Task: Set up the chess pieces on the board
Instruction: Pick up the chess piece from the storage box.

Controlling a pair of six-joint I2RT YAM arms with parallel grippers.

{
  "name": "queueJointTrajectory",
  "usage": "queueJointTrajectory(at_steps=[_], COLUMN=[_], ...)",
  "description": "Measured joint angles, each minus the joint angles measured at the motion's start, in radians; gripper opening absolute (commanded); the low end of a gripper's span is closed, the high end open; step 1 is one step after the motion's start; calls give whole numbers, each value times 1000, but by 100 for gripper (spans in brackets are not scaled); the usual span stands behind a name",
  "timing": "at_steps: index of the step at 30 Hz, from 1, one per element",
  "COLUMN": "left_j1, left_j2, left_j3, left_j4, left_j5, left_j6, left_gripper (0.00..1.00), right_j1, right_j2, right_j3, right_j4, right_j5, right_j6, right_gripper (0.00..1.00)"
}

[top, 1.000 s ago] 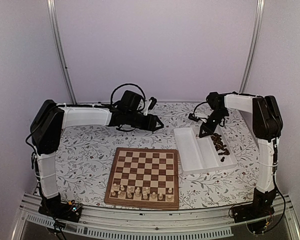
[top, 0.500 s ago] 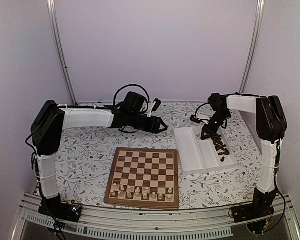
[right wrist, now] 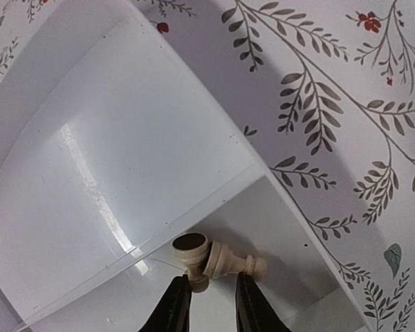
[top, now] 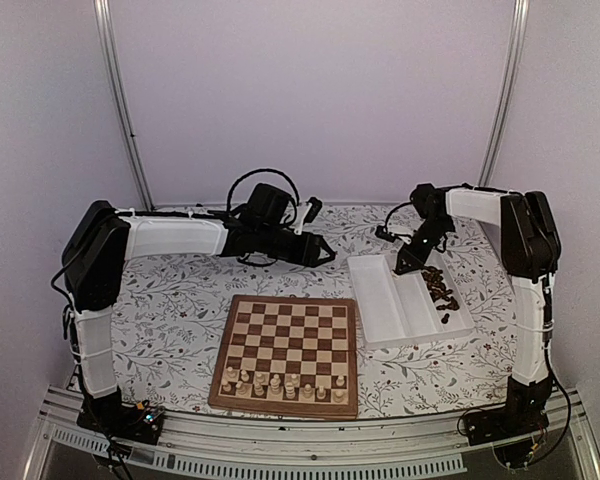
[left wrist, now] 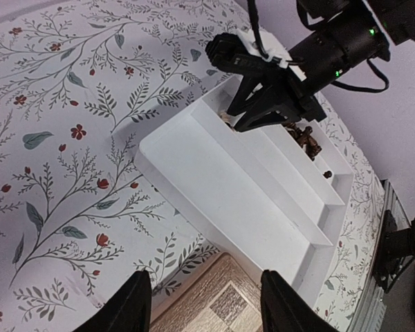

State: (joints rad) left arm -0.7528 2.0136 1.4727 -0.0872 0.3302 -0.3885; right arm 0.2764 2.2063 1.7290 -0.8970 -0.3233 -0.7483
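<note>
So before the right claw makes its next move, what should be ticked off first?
1. Target in reach: ok. A cream piece lies on its side in the tray by the divider, right at the tips of the right claw.
2. Firm grip on it: cannot tell. The jaws stand slightly apart with the piece's edge between them.
3. Left claw out of the way: ok. It is open and empty, above the table by the tray's corner.
4. Free squares on the board: ok. The placed pieces stand only in the near rows.
5. More to fetch: ok. Dark pieces are heaped in the tray's right compartment.
</note>
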Motion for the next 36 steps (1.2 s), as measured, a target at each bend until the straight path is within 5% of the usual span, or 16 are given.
queueJointTrajectory(at_steps=[8, 17, 36], left_j1=[0, -3, -34], left_j2=[0, 0, 0], left_j3=[0, 0, 0], left_j4=[0, 0, 5], left_j5=[1, 2, 4], left_j6=[0, -1, -1], left_gripper=[56, 56, 56], right_j1=[18, 19, -44], right_j2=[35, 13, -236], right_j3=[-3, -58, -196], right_j4=[3, 77, 0], right_j5=[0, 0, -171], right_j6=[13, 22, 31], right_gripper=[28, 11, 4])
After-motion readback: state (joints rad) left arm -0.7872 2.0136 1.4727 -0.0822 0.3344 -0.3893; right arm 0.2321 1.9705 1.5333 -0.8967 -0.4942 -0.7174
